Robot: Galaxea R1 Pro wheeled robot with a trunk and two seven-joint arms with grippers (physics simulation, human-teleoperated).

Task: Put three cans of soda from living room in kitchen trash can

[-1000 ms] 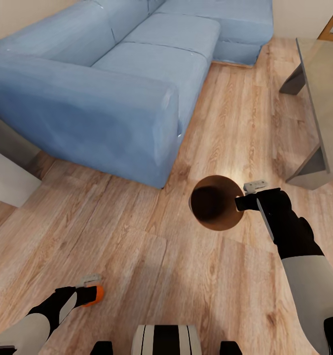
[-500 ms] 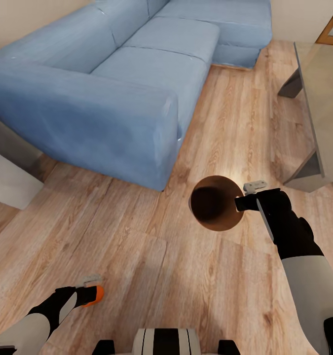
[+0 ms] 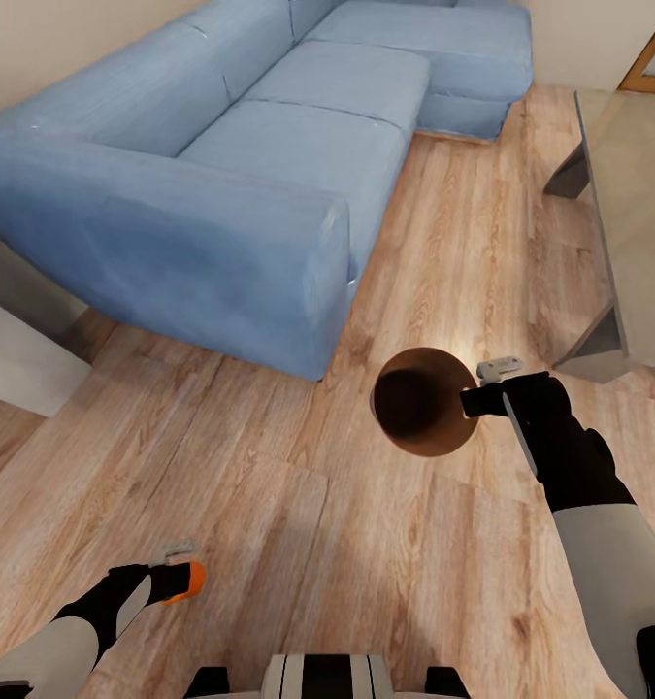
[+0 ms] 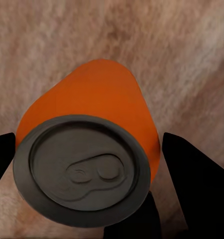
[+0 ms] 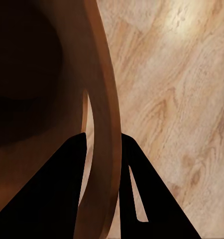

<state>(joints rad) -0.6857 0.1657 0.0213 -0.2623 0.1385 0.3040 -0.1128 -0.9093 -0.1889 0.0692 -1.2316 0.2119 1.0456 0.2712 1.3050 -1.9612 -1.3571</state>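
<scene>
Can of soda (image 4: 89,149), orange: I am clamping it in my left gripper (image 3: 180,575) at seven o'clock, low over the plank floor (image 3: 298,524). Tash can (image 3: 424,400): my right gripper (image 3: 482,386) is pinching its rim, at four o'clock. Sofa (image 3: 220,184) at eleven o'clock has slid slightly downward in the head view; the camera is moving, so I am judging myself underway, both items secure.

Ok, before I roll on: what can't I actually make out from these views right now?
- Inside of the trash can: head view, its bottom is lost in dark shadow, so any contents can't be told.
- Orange can: head view, mostly hidden behind the left gripper.
- Glass-topped table: cut off by the head view's right edge.
- Trash can's outer wall: right wrist view, blocked by the rim and fingers.
</scene>
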